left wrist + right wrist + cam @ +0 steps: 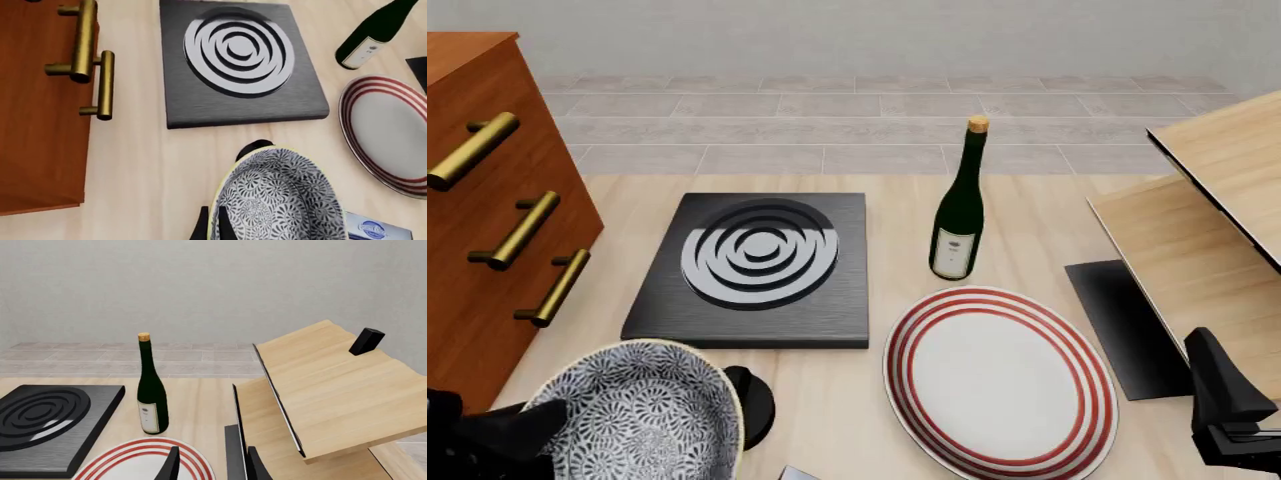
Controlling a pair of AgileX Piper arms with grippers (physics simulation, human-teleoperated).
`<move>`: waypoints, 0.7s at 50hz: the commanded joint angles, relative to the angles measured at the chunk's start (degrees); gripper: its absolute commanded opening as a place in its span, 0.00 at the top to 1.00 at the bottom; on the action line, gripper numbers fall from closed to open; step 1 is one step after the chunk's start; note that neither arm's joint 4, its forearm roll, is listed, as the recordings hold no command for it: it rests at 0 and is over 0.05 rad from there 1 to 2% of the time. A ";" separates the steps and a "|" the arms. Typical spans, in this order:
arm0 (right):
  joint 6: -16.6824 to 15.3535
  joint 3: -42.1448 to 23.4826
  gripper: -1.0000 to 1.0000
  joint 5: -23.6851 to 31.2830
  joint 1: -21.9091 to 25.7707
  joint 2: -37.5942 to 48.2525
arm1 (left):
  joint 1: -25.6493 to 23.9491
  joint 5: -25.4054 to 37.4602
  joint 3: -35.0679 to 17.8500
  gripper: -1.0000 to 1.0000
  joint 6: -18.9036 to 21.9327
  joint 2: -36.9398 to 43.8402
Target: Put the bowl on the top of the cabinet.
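**Bowl gripped, off the table**

Nearest me, the round white bowl with dense blue-grey leaf pattern [641, 415] sits clamped in my left gripper [223, 207], beside the reddish-brown wooden cabinet [481, 215]. Right gripper [210, 465] hangs with fingers apart.

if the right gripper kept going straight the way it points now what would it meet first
Probably the pale wooden furniture, just ahead of the right gripper; the flat white plate with red rings sits close beside. Depth is unclear.

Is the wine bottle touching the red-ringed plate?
Apart. In the front view the wine bottle stands behind the red-ringed plate, with a strip of bare table visible between them.
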 commanded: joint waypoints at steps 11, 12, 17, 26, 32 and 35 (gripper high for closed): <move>0.00 0.00 0.00 0.01 0.00 -0.01 | 1.04 -0.62 -9.42 1.00 -2.24 1.05; 0.00 0.00 0.00 -0.01 0.01 0.02 | 0.71 -0.60 -10.15 1.00 -2.33 1.19; -0.01 0.00 0.00 0.01 0.00 -0.02 | 1.39 -1.19 -13.15 1.00 -2.32 2.74; -0.01 0.00 0.00 -0.01 0.02 0.01 | 0.46 -1.11 -15.85 1.00 -1.51 3.32; 0.00 0.00 0.00 -0.02 0.00 0.04 | -0.87 7.53 -33.84 1.00 -1.79 11.79; 0.01 0.00 0.00 0.00 -0.01 0.01 | -2.40 5.61 -37.03 1.00 -0.74 15.10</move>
